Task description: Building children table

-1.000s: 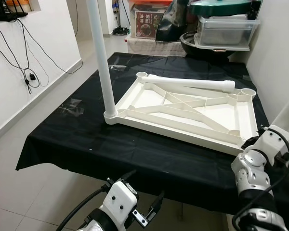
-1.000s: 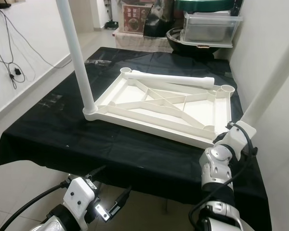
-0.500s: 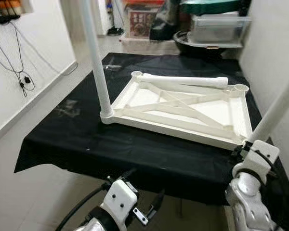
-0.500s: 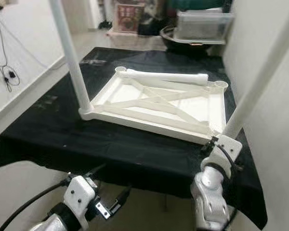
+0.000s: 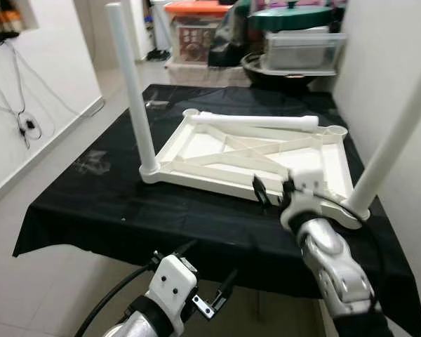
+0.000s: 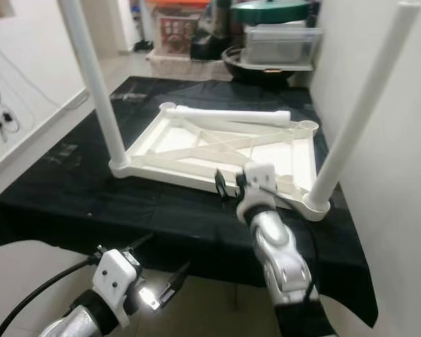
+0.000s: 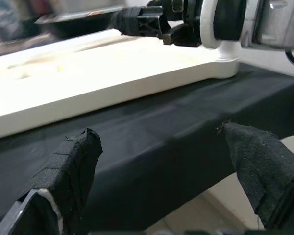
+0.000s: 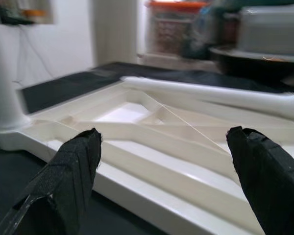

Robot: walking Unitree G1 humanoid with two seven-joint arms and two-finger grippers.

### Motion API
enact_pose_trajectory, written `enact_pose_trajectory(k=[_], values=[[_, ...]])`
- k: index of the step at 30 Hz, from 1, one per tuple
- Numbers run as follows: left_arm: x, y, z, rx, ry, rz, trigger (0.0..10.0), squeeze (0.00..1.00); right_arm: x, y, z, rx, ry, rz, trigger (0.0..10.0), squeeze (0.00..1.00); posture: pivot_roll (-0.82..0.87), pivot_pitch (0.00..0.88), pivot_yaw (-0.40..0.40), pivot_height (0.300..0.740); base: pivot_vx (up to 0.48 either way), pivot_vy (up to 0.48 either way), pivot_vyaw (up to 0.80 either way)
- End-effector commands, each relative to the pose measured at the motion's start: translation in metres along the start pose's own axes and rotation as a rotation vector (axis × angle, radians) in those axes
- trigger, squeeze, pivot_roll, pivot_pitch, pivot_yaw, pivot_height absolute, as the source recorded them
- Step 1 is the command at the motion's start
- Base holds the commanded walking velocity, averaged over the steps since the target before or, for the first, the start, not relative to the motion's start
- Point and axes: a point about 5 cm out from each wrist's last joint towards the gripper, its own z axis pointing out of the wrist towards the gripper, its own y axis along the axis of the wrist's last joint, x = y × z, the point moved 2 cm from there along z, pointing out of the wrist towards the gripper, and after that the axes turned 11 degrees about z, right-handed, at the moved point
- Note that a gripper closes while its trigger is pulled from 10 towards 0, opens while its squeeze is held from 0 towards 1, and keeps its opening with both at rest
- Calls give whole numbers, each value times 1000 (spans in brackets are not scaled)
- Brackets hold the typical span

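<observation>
From the head cameras, the white plastic tabletop (image 5: 256, 158) lies upside down on a table draped in black cloth (image 5: 105, 203), its ribbed underside facing up. Two legs stand in corner sockets: the left front leg (image 5: 132, 84) at the near left corner and the right front leg (image 6: 358, 112) leaning slightly at the near right corner. A loose leg (image 5: 256, 121) lies across the far edge of the tabletop, between two empty far sockets (image 5: 335, 130). The right gripper (image 5: 270, 191) hovers over the near rim of the tabletop, just beside the right front leg, fingers spread and holding nothing. The left gripper (image 5: 214, 298) hangs low in front of the table edge, just above the height of the cloth, also spread and empty. Storage boxes (image 5: 302, 49) sit stacked behind the table.

The left wrist camera looks across from just above table height at the tabletop's near rim, its two black fingers (image 7: 68, 166) wide apart, with the right gripper visible above the corner socket.

The right wrist camera looks across the ribbed underside toward the loose leg, fingers (image 8: 73, 166) wide apart with nothing between them.

By my reckoning the job is about half done: two legs in, one waiting on the tabletop, and a fourth I cannot spot; afterwards the table needs turning upright.
</observation>
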Motion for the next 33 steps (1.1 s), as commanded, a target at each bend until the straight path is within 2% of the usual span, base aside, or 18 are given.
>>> enact_pose_trajectory(k=[1, 2, 3, 6, 12, 16, 18, 19, 22, 26, 29, 33], values=[[-1, 0, -1, 13, 2, 3, 10000, 0, -6, -16, 10, 109, -22, 2, 10000, 0, 90, 102, -34, 740, 0, 0, 0], [-2, 3, -3, 15, 24, -11, 10000, 0, -9, -15, 33, 161, -47, 20, 10000, 0, 99, 116, -47, 740, 0, 0, 0], [-1, 3, -4, 17, 34, -17, 10000, 0, -8, -13, 38, 163, -55, 44, 10000, 0, 99, 116, -47, 740, 0, 0, 0], [-2, 5, -6, 21, 49, -34, 10000, 0, 2, -7, 48, 158, 8, 60, 10000, 0, 103, 140, -54, 740, 0, 0, 0], [-4, 17, -9, 5, 69, -52, 10000, 0, 23, -10, 66, 287, 152, -49, 10000, 0, 106, 210, -75, 740, 0, 0, 0], [-8, 20, -12, 9, 71, -70, 10000, 0, 30, -6, 73, 340, 230, -55, 10000, 0, 105, 229, -83, 740, 0, 0, 0], [-13, 21, -15, 14, 63, -86, 10000, 0, 35, 1, 77, 375, 297, -88, 10000, 0, 91, 251, -95, 740, 0, 0, 0], [-13, 21, -15, 14, 63, -86, 10000, 0, 35, 1, 77, 375, 297, -88, 10000, 0, 91, 251, -95, 740, 0, 0, 0], [-16, 23, -16, 19, 60, -103, 10000, 0, 35, 9, 82, 410, 339, -170, 10000, 0, 92, 265, -105, 740, 0, 0, 0], [-16, 24, -17, 21, 60, -104, 10000, 0, 35, 10, 83, 421, 351, -186, 10000, 0, 92, 265, -105, 740, 0, 0, 0], [-18, 26, -17, 26, 65, -109, 10000, 0, 41, 18, 87, 459, 400, -303, 10000, 0, 85, 275, -122, 740, 0, 0, 0], [-19, 27, -16, 27, 69, -111, 10000, 0, 48, 17, 86, 519, 472, -353, 10000, 0, 83, 274, -124, 740, 0, 0, 0]])
